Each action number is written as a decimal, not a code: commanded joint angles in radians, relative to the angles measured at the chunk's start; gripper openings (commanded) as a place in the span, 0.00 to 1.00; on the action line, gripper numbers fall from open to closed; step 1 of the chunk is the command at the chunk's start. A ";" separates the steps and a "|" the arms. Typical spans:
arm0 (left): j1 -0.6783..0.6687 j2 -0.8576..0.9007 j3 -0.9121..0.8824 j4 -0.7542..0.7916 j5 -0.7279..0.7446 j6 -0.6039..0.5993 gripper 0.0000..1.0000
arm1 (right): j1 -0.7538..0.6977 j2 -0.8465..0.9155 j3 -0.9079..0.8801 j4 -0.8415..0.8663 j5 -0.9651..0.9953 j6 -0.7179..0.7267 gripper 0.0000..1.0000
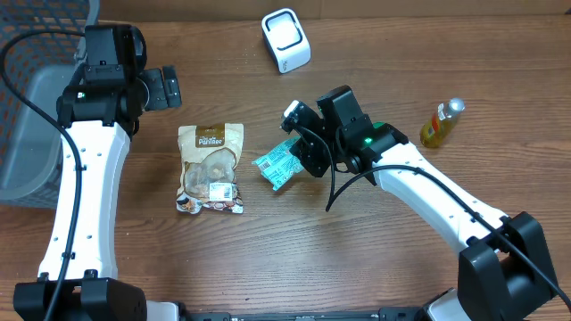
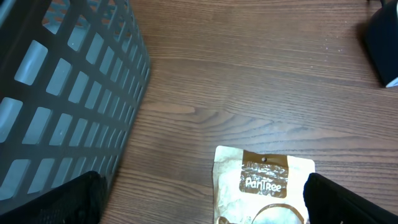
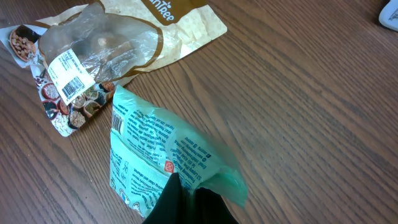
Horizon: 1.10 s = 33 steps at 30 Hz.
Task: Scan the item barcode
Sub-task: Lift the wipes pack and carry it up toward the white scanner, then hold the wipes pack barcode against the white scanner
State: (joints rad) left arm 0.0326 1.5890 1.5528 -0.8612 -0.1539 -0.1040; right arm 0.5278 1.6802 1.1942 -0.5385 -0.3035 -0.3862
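Right gripper (image 3: 186, 198) pinched the green packet (image 3: 163, 149). Left gripper (image 1: 166, 87) hung spread wide, near the pouch (image 1: 211, 165).

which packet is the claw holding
The green packet, pinched in the shut right claw; the brown snack bag lies flat with no claw on it.

Pouches: two are counted, one brown snack pouch (image 1: 211, 167) and one green packet (image 1: 278, 165). Bottles: one is listed, a small yellow bottle (image 1: 441, 123) at far right. Scanners: one white scanner (image 1: 285, 39) is recorded, far centre. Baskets: one grey basket (image 1: 27, 152) is noted at left. Robot arms: two are tallied, left arm (image 1: 85, 187) and right arm (image 1: 446, 201).
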 commanded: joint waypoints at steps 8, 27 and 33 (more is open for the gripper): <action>-0.007 0.003 0.007 0.001 -0.003 0.007 1.00 | -0.002 -0.037 0.155 0.034 0.114 -0.022 0.03; -0.007 0.003 0.007 0.001 -0.003 0.007 1.00 | -0.002 0.134 0.294 0.688 0.663 -0.587 0.03; -0.007 0.003 0.007 0.001 -0.003 0.007 0.99 | -0.006 0.301 0.294 0.976 0.687 -0.736 0.04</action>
State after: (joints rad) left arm 0.0326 1.5890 1.5528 -0.8619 -0.1535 -0.1040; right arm 0.5278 1.9141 1.4734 0.3679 0.3344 -1.0111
